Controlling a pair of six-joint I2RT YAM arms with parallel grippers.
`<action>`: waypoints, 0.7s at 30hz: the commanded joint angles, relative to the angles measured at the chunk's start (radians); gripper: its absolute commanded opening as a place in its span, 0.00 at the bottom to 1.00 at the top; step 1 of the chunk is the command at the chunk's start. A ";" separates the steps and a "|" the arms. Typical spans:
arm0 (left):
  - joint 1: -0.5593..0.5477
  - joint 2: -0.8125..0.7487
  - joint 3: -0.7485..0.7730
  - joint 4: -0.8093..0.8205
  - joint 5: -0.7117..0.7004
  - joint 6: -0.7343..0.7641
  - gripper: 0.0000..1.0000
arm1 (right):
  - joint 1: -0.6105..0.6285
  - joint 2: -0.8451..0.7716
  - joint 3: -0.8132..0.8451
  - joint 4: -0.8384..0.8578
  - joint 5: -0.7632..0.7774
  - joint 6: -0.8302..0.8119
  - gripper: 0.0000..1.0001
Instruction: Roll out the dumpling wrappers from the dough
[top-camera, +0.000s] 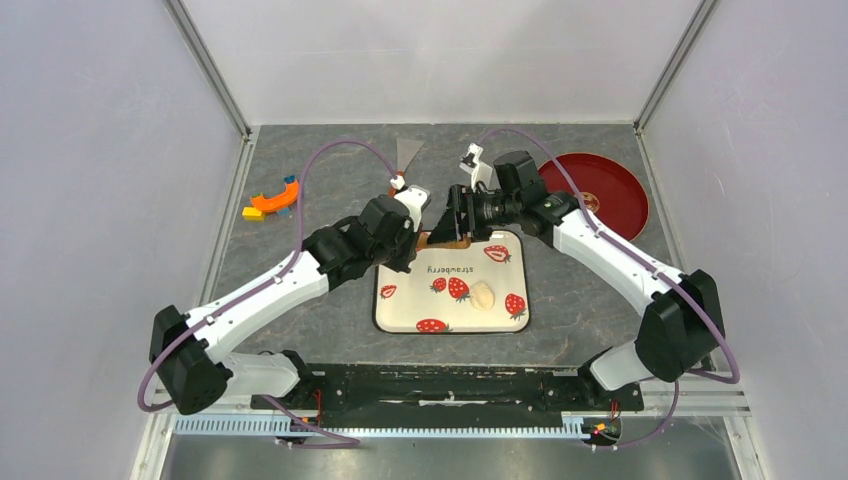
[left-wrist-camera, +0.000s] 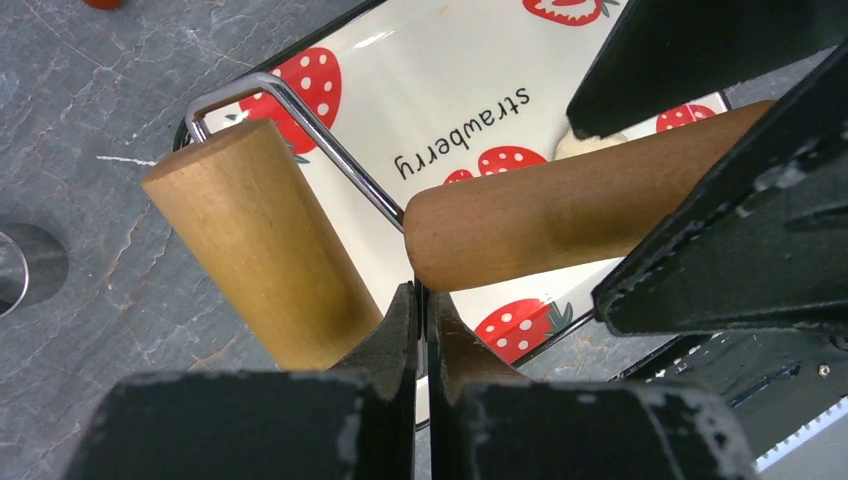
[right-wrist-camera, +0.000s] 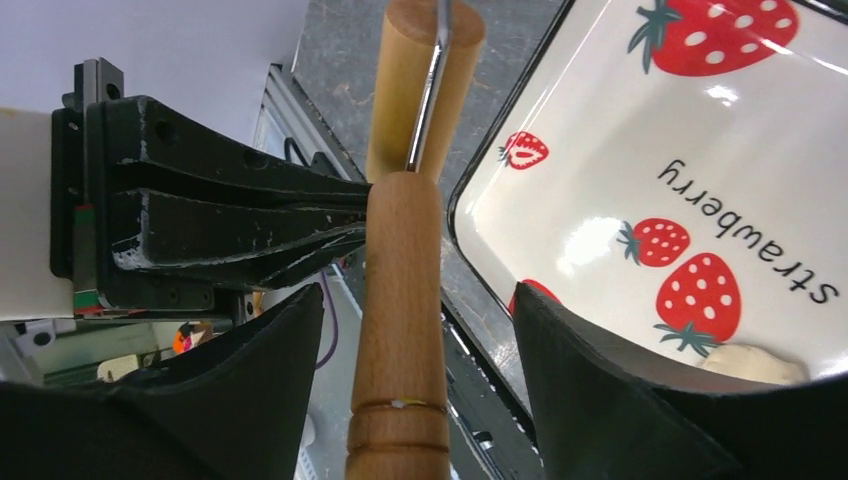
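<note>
A small lump of pale dough (top-camera: 483, 295) lies on the strawberry-print tray (top-camera: 400, 310); it also shows in the right wrist view (right-wrist-camera: 750, 362). No flattened wrappers are in view. A wooden roller (top-camera: 442, 241) hangs over the tray's far edge. My left gripper (top-camera: 418, 238) (left-wrist-camera: 421, 300) is shut on the thin metal wire (left-wrist-camera: 330, 150) that joins the roller cylinder (left-wrist-camera: 265, 245) to its handle (left-wrist-camera: 560, 205). My right gripper (top-camera: 452, 228) (right-wrist-camera: 415, 300) is open, its fingers on either side of the handle (right-wrist-camera: 400, 330), with gaps on both sides.
A dark red plate (top-camera: 600, 192) lies at the back right. A metal scraper (top-camera: 408, 152) lies at the back centre, and an orange tool (top-camera: 272, 200) at the back left. A shiny ring cutter (left-wrist-camera: 15, 270) sits on the grey table left of the tray.
</note>
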 joint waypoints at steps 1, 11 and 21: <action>-0.019 0.008 0.073 0.034 -0.057 0.042 0.02 | 0.009 0.018 -0.005 0.054 -0.072 0.021 0.68; -0.033 0.023 0.087 0.032 -0.078 0.039 0.02 | 0.016 0.023 -0.007 0.048 -0.082 0.027 0.47; -0.038 0.015 0.067 0.041 -0.079 0.006 0.36 | 0.016 0.027 0.004 0.017 -0.054 -0.007 0.00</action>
